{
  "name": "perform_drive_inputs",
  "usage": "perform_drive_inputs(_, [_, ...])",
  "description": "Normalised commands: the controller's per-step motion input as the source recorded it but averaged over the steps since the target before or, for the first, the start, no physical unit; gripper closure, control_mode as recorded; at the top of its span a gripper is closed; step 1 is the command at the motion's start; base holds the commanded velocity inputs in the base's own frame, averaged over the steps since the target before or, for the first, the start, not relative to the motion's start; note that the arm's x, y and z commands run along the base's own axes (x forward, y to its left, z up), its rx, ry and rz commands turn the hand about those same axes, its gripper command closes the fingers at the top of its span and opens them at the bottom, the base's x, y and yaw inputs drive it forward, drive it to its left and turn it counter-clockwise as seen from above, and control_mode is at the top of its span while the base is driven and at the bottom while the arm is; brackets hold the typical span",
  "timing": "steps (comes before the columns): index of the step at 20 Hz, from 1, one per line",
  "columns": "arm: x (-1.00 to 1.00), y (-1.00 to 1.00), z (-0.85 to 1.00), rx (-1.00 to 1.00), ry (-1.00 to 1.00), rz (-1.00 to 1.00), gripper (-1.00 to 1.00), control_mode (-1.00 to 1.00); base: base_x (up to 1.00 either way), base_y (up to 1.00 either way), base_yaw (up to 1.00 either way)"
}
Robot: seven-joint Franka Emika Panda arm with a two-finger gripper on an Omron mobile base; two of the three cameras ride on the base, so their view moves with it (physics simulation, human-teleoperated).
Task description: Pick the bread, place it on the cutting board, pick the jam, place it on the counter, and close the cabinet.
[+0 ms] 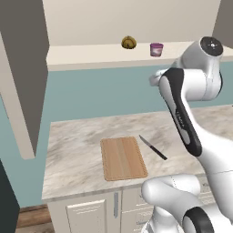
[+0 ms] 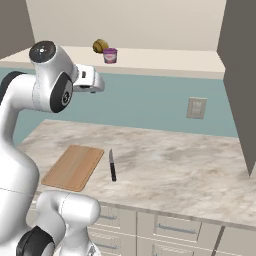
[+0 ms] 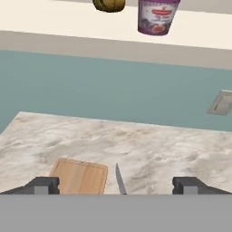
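The bread is a golden-brown bun on the cream shelf of the open cabinet. The jam, a purple jar, stands just right of it on the same shelf. The wooden cutting board lies bare on the counter below. My gripper is open, its fingertips wide apart and holding nothing. It hangs in the air below the shelf and short of it, looking toward the jam and the bun.
A black-handled knife lies on the counter just right of the board. The cabinet's doors stand open at the left and right. A wall outlet sits on the teal backsplash.
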Motion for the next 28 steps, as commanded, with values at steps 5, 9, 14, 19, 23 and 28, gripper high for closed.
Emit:
perform_drive_inputs(5, [0.00, -0.17, 0.40, 0.00, -0.09, 0.00, -1.00, -1.00, 0.00, 0.00, 0.00])
perform_drive_inputs(9, [0.00, -0.16, 0.35, 0.00, -0.05, 0.00, -1.00, -1.00, 0.00, 0.00, 0.00])
perform_drive_inputs(14, [0.04, -0.03, 0.20, 0.00, -0.02, 0.00, -1.00, -1.00, 0.00, 0.00, 0.00])
perform_drive_inputs(19, [0.18, -0.03, 0.16, 0.00, -0.02, 0.00, -1.00, -1.00, 0.00, 0.00, 0.00])
perform_drive_inputs(23, [0.28, -0.03, 0.14, 0.00, -0.01, 0.00, -1.00, -1.00, 0.00, 0.00, 0.00])
perform_drive_inputs(28, [0.34, -0.10, 0.01, 0.00, 0.00, 0.00, -1.00, -1.00, 0.00, 0.00, 0.00])
